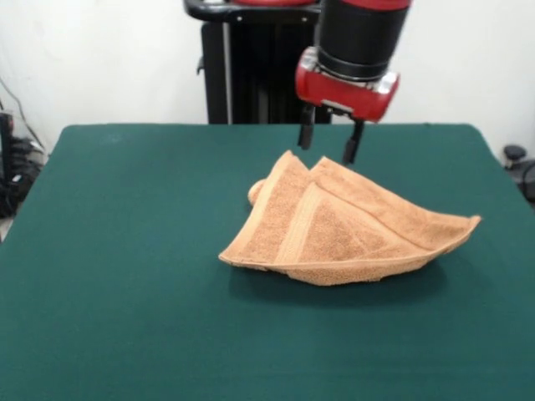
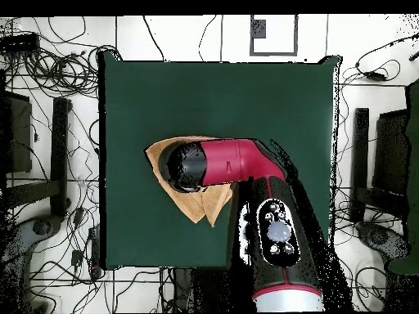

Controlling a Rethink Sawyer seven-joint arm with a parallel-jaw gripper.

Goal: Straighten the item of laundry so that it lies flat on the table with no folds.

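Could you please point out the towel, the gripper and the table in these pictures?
towel (image 1: 351,234): front view, its folded top face.
gripper (image 1: 329,140): front view, between its open fingertips.
table (image 1: 125,276): front view, bare green cloth.

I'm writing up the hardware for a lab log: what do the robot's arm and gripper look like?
The arm is built of rounded red shells and black cylindrical sections, with a pale grey band near its base in the overhead view. The wrist ends in a black cylinder above a red block with a silvery trim. The gripper has two thin, dark, straight fingers. No loose cables show on the arm.
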